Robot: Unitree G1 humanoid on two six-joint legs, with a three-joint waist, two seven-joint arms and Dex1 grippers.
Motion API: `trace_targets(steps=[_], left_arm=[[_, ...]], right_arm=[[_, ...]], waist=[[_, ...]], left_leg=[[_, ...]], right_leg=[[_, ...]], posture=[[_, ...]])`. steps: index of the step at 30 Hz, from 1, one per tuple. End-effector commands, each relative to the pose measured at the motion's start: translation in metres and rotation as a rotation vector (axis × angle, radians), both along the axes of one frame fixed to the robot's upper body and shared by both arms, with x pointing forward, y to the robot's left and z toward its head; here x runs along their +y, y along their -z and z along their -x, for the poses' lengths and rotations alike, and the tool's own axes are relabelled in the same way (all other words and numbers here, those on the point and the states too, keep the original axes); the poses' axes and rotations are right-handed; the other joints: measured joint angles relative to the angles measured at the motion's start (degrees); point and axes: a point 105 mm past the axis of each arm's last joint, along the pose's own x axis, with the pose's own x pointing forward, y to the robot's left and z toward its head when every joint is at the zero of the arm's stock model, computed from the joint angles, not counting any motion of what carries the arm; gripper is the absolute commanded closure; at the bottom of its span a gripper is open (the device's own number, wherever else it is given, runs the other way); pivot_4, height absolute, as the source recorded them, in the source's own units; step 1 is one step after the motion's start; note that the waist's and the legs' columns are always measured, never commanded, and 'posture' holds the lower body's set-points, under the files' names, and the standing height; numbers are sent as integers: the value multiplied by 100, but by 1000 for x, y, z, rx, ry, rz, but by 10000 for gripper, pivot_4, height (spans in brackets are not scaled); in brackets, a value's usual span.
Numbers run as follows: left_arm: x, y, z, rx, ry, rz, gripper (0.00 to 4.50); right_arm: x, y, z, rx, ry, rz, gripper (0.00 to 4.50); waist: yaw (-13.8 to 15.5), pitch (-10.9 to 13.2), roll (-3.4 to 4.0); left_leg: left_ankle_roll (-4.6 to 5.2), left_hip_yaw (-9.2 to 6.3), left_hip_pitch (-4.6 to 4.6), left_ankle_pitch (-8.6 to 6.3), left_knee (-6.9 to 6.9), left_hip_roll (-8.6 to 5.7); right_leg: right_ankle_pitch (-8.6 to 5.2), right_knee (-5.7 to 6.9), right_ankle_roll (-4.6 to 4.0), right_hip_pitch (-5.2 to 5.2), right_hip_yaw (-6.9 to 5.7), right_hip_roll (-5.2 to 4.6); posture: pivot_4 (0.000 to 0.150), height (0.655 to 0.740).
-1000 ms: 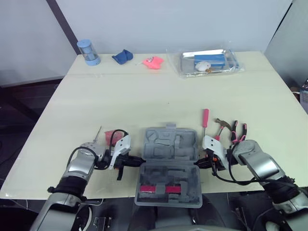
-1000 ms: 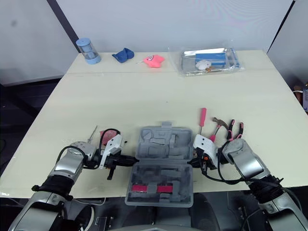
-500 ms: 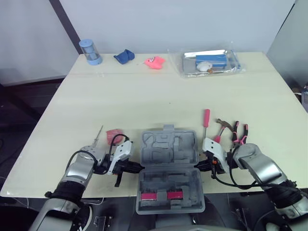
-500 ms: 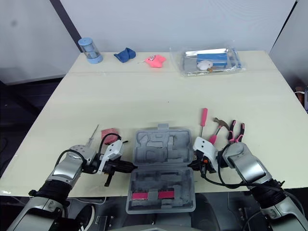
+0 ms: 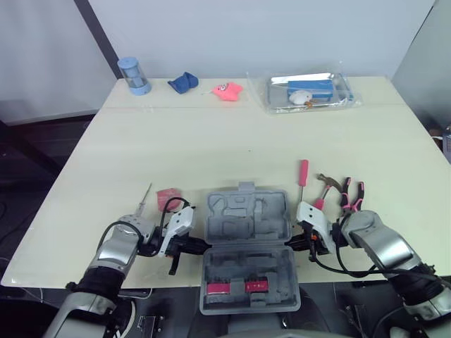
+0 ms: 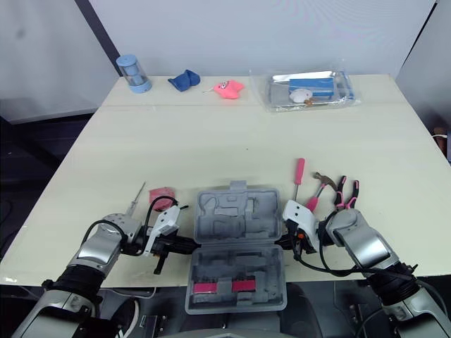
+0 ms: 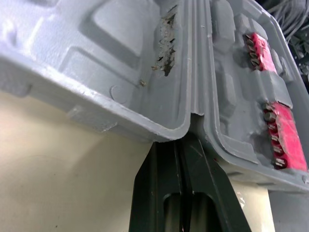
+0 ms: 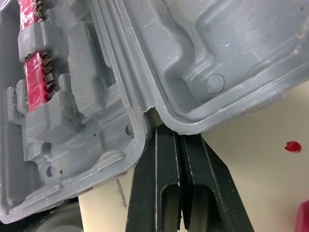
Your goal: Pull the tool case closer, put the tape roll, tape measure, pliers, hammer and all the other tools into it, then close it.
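The grey tool case (image 5: pixel 246 225) is lying open at the 6 o'clock edge of the table (image 5: pixel 211 141), its lid half resting flat on the tabletop and its tray half hanging out past the edge. Two red bit strips (image 5: pixel 232 286) are sitting in the tray half. The left gripper (image 5: pixel 201 246) is reaching in at the case's 9 o'clock side and the right gripper (image 5: pixel 289 241) at its 3 o'clock side, each meeting the case at the hinge line between the two halves. In both wrist views the black fingers (image 7: pixel 193 169) (image 8: pixel 164 159) are lying pressed together, closed, with their tips tucked under the notch where the two halves join. At the case's 2 o'clock, a pink-handled screwdriver (image 5: pixel 301 174), a hammer (image 5: pixel 325 184) and pink-handled pliers (image 5: pixel 350 193) are lying close together on the table, near the right arm. At the case's 10 o'clock, a small pink item (image 5: pixel 168 198), too small to identify, is lying beside a thin metal-tipped tool (image 5: pixel 143 198). Along the table's 12 o'clock edge, a blue cylinder (image 5: pixel 132 76), a blue cloth (image 5: pixel 182 82), a pink toy (image 5: pixel 227 90) and a clear bag (image 5: pixel 310 90) are sitting well apart from the case.
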Motion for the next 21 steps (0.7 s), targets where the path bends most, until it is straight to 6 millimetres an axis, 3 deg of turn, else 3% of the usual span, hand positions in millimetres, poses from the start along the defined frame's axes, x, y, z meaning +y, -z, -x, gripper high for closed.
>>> trace_targets(steps=[1, 21], left_arm=[[-14, -9, -8, -44, 9, 44, 45000], [-4, -2, -12, -46, -24, -2, 45000]], right_arm=[[11, -13, 1, -24, -49, -59, 44358], [-4, -12, -8, -38, 0, -33, 44358]], waist=[[18, 0, 0], [-3, 0, -1]], left_leg=[[0, 0, 0, 0, 1, 0], [0, -1, 1, 0, 1, 0]], right_leg=[[0, 0, 0, 1, -1, 0], [0, -1, 0, 1, -1, 1]], posture=[[1500, 7400], [1500, 7400]])
